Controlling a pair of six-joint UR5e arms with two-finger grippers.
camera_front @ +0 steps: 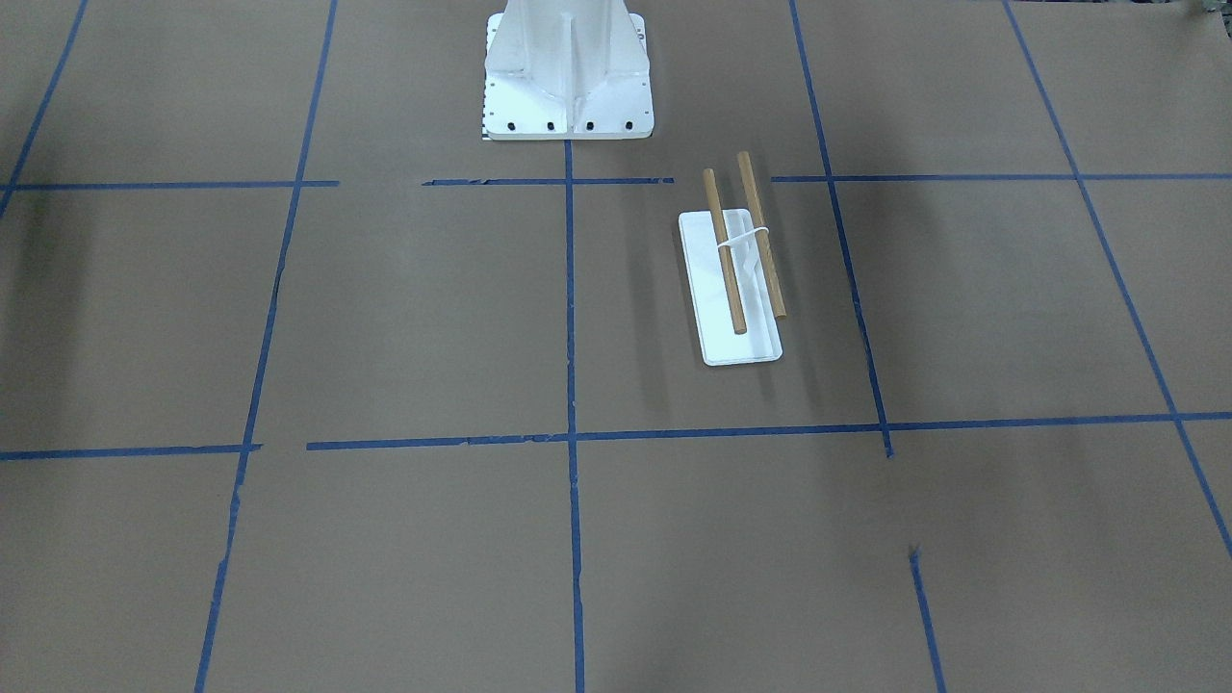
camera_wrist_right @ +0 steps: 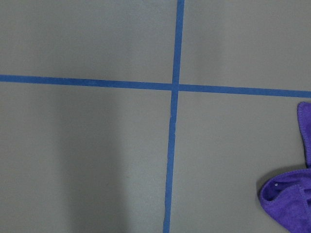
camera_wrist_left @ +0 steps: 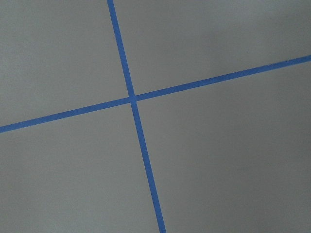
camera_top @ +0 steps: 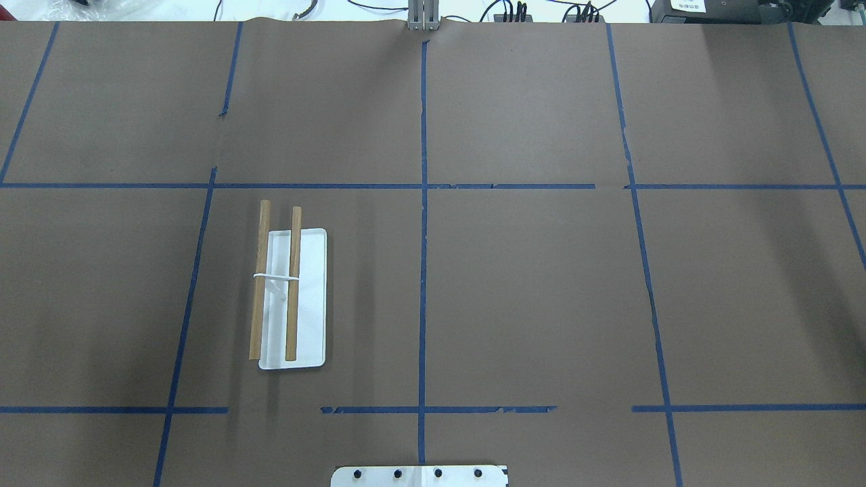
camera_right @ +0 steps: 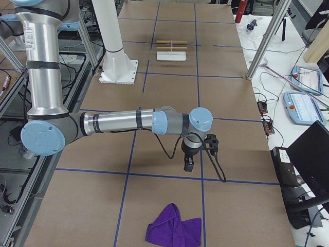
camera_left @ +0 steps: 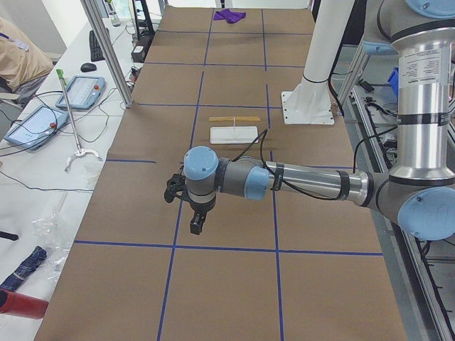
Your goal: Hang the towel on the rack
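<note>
Near the right gripper (camera_right: pixel 188 164), the purple towel (camera_right: pixel 173 229) lay crumpled on the table (camera_top: pixel 528 297), cut off in the wrist view. Both arms reached out flat, grippers pointing down. Both the right and left gripper (camera_left: pixel 197 226) were spread wide open. The rack (camera_front: pixel 731 287) stood well apart from both.

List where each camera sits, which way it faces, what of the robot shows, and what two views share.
Front-facing: across the table, facing the robot; rack, pedestal; no arms.
Overhead: behind the robot, looking forward and down; rack, pedestal edge; no arms.
Exterior left: table's left end; left arm near, left gripper over bare table.
Exterior right: table's right end; right arm, right gripper, purple towel nearby.
Left wrist: down on crossed tape; no body.
Right wrist: down on crossed tape, towel's edge.
Shared: both right views show the towel.
</note>
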